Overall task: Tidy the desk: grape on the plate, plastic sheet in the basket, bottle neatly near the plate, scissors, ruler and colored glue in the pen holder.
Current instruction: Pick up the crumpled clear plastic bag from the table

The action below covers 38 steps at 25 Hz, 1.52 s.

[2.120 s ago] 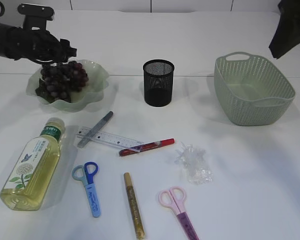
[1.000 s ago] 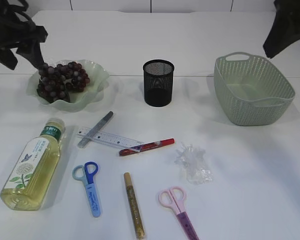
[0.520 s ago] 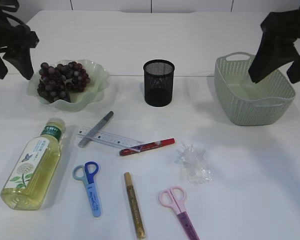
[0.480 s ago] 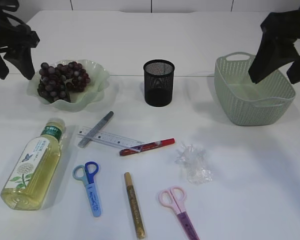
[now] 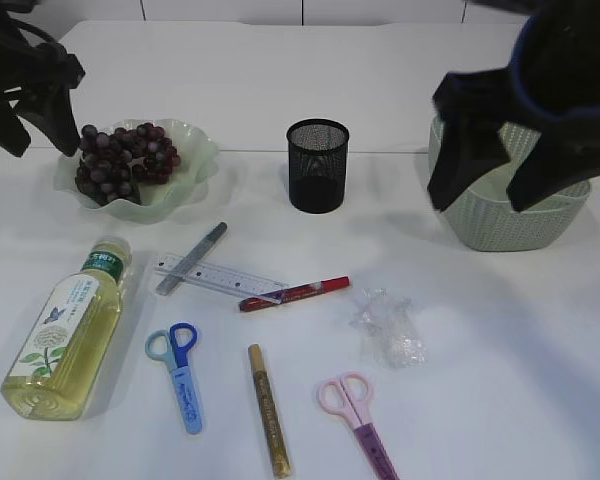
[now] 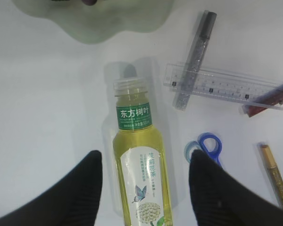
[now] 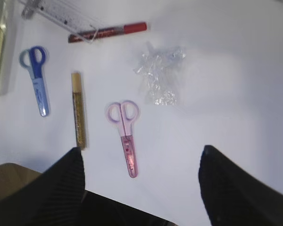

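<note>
The dark grapes [image 5: 125, 160] lie on the green wavy plate [image 5: 198, 150]. The bottle [image 5: 65, 330] of yellow tea lies flat at the front left, and in the left wrist view [image 6: 139, 165] it is below the open, empty left gripper [image 6: 145, 157]. That gripper [image 5: 35, 125] hovers left of the plate. The open, empty right gripper [image 5: 490, 190] hangs in front of the green basket [image 5: 510, 225], high above the crumpled plastic sheet [image 5: 388, 325] [image 7: 159, 75]. The black mesh pen holder [image 5: 317, 165] stands at mid back.
The clear ruler [image 5: 220, 278] lies over a silver glue pen [image 5: 192, 257] and beside a red glue pen [image 5: 293, 293]. Blue scissors [image 5: 177, 370], a gold glue pen [image 5: 267, 410] and pink scissors [image 5: 358, 415] lie along the front. The table edge [image 7: 19, 169] shows in the right wrist view.
The left gripper rose away to the left. The right arm came down from the top right corner to in front of the basket.
</note>
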Motion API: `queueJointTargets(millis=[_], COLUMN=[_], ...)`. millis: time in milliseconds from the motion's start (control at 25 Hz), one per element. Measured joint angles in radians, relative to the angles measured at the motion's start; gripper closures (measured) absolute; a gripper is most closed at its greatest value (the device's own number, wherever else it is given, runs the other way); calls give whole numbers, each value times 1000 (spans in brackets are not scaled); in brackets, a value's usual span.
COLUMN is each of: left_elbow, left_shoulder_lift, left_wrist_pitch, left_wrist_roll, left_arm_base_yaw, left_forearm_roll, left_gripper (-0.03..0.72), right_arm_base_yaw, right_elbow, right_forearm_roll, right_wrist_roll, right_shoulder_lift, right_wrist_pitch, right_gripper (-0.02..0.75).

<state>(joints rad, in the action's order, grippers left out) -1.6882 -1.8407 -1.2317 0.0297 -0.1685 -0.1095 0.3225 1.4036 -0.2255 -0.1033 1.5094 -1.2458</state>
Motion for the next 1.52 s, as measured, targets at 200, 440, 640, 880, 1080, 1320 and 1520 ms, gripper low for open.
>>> queueJointTargets(millis=[200,440,640,880,1080,1320,1520], left_elbow=[0,0,0,0,0,0,0], left_shoulder_lift=[20,64,88,88,88,88,88], left_wrist_pitch=[-2,-4,-6,-8,-8,-8,-8], left_wrist_roll=[-4,-3,-3,-3,-3,-3,-3], left_arm_base_yaw=[0,0,0,0,0,0,0], left_forearm_roll=[-4,-16,-20,-28,-29,-30,-30], left_gripper=[263,263,263,263,263,263,263], right_arm_base_yaw=[98,100,100,102,103,103,103], right_elbow=[0,4,45,96,98,102,122], right_forearm_roll=[160,213,188,165,159,125,116], right_wrist_roll=[-95,-108,-108,-97,-94,-77,-57], right_shoulder_lift=[128,268,342,394,450,510,560], right_wrist_pitch=[36,99,137,167,174,195,204], right_gripper=[155,155,155,155,155,155,155])
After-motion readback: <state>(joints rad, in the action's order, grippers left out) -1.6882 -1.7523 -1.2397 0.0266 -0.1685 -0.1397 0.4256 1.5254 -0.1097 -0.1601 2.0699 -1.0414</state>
